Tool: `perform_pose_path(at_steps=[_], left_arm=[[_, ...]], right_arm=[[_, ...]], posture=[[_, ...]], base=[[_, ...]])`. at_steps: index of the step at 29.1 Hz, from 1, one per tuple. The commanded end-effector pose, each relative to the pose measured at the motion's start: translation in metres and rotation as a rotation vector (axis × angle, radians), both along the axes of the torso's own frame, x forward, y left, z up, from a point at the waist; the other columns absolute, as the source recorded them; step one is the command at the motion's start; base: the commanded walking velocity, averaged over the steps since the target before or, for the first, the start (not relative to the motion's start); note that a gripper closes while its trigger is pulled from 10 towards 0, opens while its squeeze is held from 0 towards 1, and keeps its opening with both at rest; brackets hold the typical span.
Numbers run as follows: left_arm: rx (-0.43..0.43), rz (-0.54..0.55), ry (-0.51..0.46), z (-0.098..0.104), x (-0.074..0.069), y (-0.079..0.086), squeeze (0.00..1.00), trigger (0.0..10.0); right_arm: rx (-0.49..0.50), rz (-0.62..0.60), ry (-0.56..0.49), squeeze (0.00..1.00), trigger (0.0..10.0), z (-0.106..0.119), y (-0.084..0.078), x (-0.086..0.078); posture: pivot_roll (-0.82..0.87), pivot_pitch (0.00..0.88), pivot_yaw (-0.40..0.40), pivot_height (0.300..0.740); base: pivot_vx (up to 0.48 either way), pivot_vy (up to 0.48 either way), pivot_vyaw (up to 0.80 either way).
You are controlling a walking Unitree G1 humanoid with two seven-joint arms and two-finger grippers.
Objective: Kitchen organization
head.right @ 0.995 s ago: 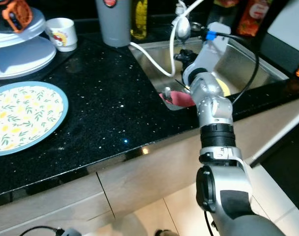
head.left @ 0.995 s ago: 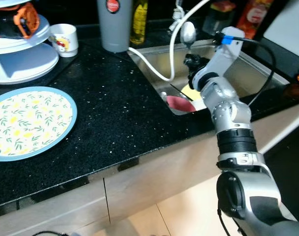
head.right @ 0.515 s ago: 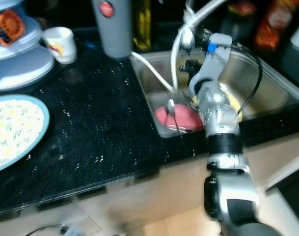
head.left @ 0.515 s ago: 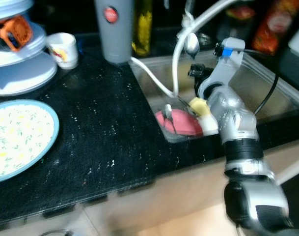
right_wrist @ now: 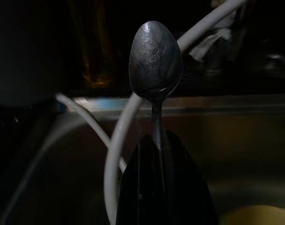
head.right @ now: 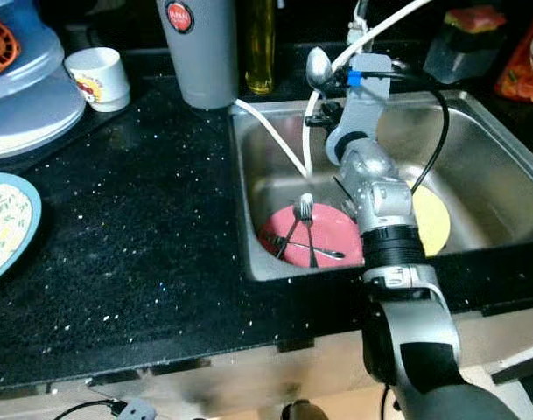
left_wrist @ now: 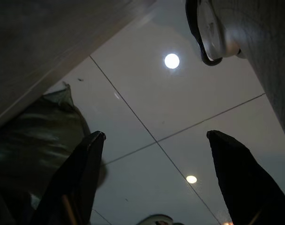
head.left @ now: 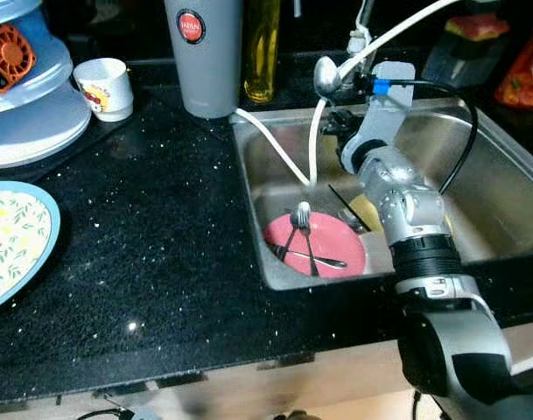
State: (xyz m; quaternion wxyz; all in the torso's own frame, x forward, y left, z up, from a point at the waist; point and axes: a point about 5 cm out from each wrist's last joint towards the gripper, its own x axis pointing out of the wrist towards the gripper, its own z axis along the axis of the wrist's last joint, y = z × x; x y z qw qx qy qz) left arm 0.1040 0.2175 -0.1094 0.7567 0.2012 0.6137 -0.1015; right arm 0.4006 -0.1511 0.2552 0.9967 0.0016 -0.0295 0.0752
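One spoon [right_wrist: 156, 61] sits pinched upright in your right claw [head.left: 336, 118], above the sink [head.left: 476, 188]; your left claw [left_wrist: 156, 178] hangs wide open, empty.

A silver spoon [head.left: 326, 74] stands upright above the back edge of the steel sink [head.left: 502, 219], bowl up, its handle pinched between the closed fingers of the right end effector [right_wrist: 157, 140]. The wrist view shows the bowl's dull, scratched face.

Down in the sink lies a round pink plate [head.left: 336, 249], flat on the basin floor near the front left corner. Several pieces of cutlery [head.left: 303, 241] rest across it, crossing one another. Just beside the plate, toward the right, sits a pale yellow plate [head.right: 432, 219], partly hidden by the arm.
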Motion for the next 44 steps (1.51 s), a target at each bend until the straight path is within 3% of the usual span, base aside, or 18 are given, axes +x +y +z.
perform_pose_path(at_steps=[1, 5, 6, 7, 12, 14, 20, 24, 27, 32, 37, 38, 39, 44], left_arm=[[-0.020, -0.007, 0.010, -0.002, -0.003, -0.005, 0.00, 10.0], [-0.036, -0.003, 0.025, -0.002, -0.005, -0.007, 0.00, 10.0], [-0.050, 0.002, 0.046, -0.004, -0.009, -0.010, 0.00, 10.0], [-0.050, 0.002, 0.046, -0.004, -0.009, -0.010, 0.00, 10.0], [-0.089, 0.020, 0.097, -0.008, -0.022, -0.019, 0.00, 10.0], [-0.095, 0.023, 0.106, -0.009, -0.024, -0.021, 0.00, 10.0], [-0.128, 0.038, 0.162, -0.012, -0.041, -0.027, 0.00, 10.0], [-0.129, 0.029, 0.180, -0.012, -0.046, -0.026, 0.00, 10.0], [-0.117, 0.027, 0.188, -0.012, -0.049, -0.023, 0.00, 10.0], [-0.105, 0.043, 0.178, -0.012, -0.046, -0.019, 0.00, 10.0], [-0.099, 0.047, 0.167, -0.011, -0.042, -0.018, 0.00, 10.0], [-0.084, 0.046, 0.153, -0.010, -0.039, -0.017, 0.00, 10.0], [-0.072, 0.044, 0.142, -0.010, -0.035, -0.015, 0.00, 10.0], [-0.049, 0.056, 0.139, -0.007, -0.040, 0.002, 0.00, 10.0]], right_arm=[[-0.072, -0.013, 0.041, 0.00, 10.0, -0.001, -0.001, 0.003], [-0.147, -0.054, 0.090, 0.00, 10.0, -0.002, -0.011, 0.006], [-0.215, -0.094, 0.137, 0.00, 10.0, -0.004, -0.021, 0.009], [-0.215, -0.094, 0.137, 0.00, 10.0, -0.004, -0.021, 0.009], [-0.426, -0.121, 0.300, 0.00, 10.0, -0.016, -0.036, 0.012], [-0.463, -0.124, 0.327, 0.00, 10.0, -0.018, -0.038, 0.012], [-0.567, -0.262, 0.350, 0.00, 10.0, -0.005, -0.070, 0.012], [-0.666, -0.208, 0.415, 0.00, 10.0, -0.016, -0.072, 0.010], [-0.814, -0.110, 0.522, 0.00, 10.0, -0.037, -0.069, 0.007], [-0.903, -0.066, 0.593, 0.00, 10.0, -0.053, -0.068, 0.004], [-0.921, -0.069, 0.612, 0.00, 10.0, -0.057, -0.069, 0.003], [-0.883, -0.070, 0.610, 0.94, 10.0, -0.057, -0.071, 0.003], [-0.846, -0.070, 0.608, 1.00, 10.0, -0.057, -0.071, 0.003], [-0.708, -0.081, 0.600, 1.00, 10.0, -0.052, -0.082, 0.001]], posture=[[0.07, 0.073, -0.068, 0.740], [0.07, 0.074, -0.071, 0.740], [0.07, 0.080, -0.076, 0.740], [0.07, 0.080, -0.076, 0.740], [0.07, 0.104, -0.085, 0.740], [0.07, 0.107, -0.086, 0.740], [0.07, 0.150, -0.093, 0.740], [0.06, 0.178, -0.089, 0.740], [0.06, 0.207, -0.095, 0.740], [0.07, 0.226, -0.099, 0.740], [0.07, 0.230, -0.097, 0.740], [0.07, 0.227, -0.091, 0.740], [0.07, 0.226, -0.090, 0.740], [0.07, 0.204, -0.083, 0.740]], base=[[0.000, 0.000, 0.00], [0.000, 0.000, 0.00], [0.000, 0.000, 0.00], [0.000, 0.000, 0.00], [0.000, 0.000, 0.00], [0.000, 0.000, 0.00], [0.000, 0.000, 0.00], [0.000, 0.000, 0.00], [0.000, 0.000, 0.00], [0.000, 0.000, 0.00], [0.000, 0.000, 0.00], [0.000, 0.000, 0.00], [0.000, 0.000, 0.00], [0.000, 0.000, 0.00]])
